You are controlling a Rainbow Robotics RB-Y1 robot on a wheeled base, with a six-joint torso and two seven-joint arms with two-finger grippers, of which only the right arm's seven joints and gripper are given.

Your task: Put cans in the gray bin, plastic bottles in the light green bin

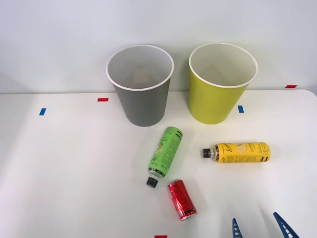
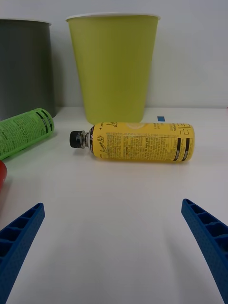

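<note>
A short red can (image 1: 181, 199) lies on the white table near the front, and a sliver of the can (image 2: 2, 176) shows in the wrist view. The green-label bottle (image 1: 165, 154) (image 2: 23, 132) lies just behind it, cap toward the can. To the right lies the yellow-label bottle (image 1: 237, 152) (image 2: 137, 141), cap pointing left. The gray bin (image 1: 141, 87) (image 2: 26, 66) and the light green bin (image 1: 220, 84) (image 2: 114, 66) stand upright at the back. My right gripper (image 1: 260, 227) (image 2: 114, 247) is open at the front right, short of the yellow bottle, holding nothing.
Small red tape marks (image 1: 103, 99) and blue tape marks (image 1: 240, 109) dot the white table (image 1: 74, 173). A pale wall rises right behind the bins. Open tabletop stretches across the left half.
</note>
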